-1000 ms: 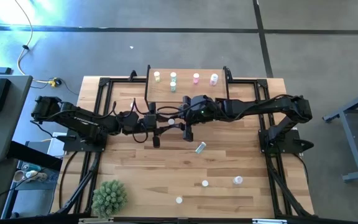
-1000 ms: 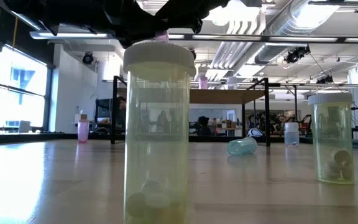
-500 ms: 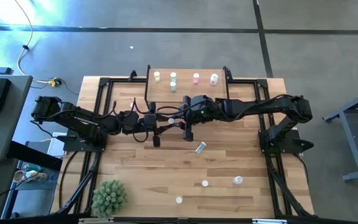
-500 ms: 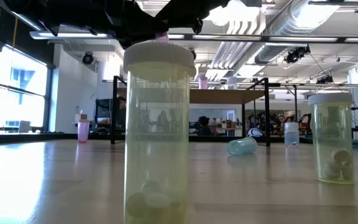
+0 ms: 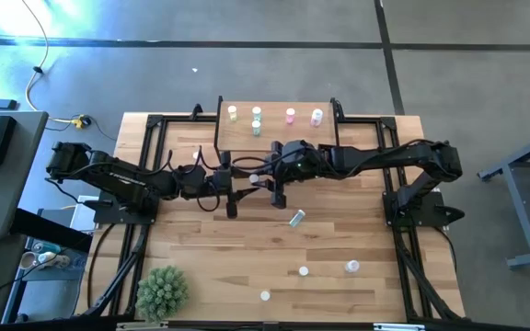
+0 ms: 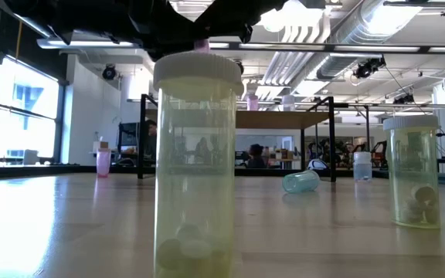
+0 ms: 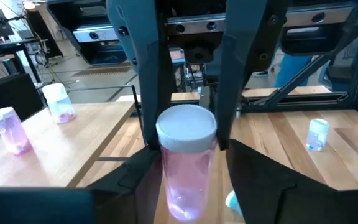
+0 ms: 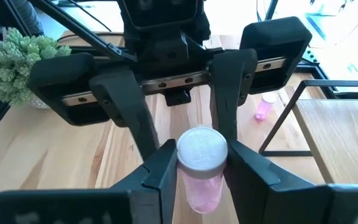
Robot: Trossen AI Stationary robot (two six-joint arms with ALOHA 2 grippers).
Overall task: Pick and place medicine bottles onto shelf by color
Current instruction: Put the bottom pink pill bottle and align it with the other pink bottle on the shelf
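Note:
A pink medicine bottle [image 7: 185, 165] with a white cap is held in the air over the middle of the table, in front of the shelf [image 5: 274, 138]. It also shows in the high view [image 5: 254, 179]. My right gripper [image 8: 202, 163] is shut on it, reaching in from the table's right. My left gripper [image 7: 191, 186] faces it from the left and is open. Its fingers stand on either side of the bottle's body, with a gap showing on one side. The shelf carries yellow [image 5: 233, 113], green [image 5: 257, 112], pink [image 5: 290, 115] and lavender [image 5: 316, 117] bottles. My right gripper pinches the bottle's white cap [image 8: 202, 149] between its two fingers [image 8: 163, 165]. The fingers come slanting down from the table's right side. The bottle stands upright with its cap up, lifted clear of the table.
A blue-green bottle [image 5: 296, 218] lies on its side near the table's middle. Three more bottles [image 5: 303, 271] [image 5: 351, 267] [image 5: 265, 296] stand toward the near edge. A spiky green plant [image 5: 162, 292] is at the near left. A pink bottle [image 6: 103, 162] stands far left in the low view.

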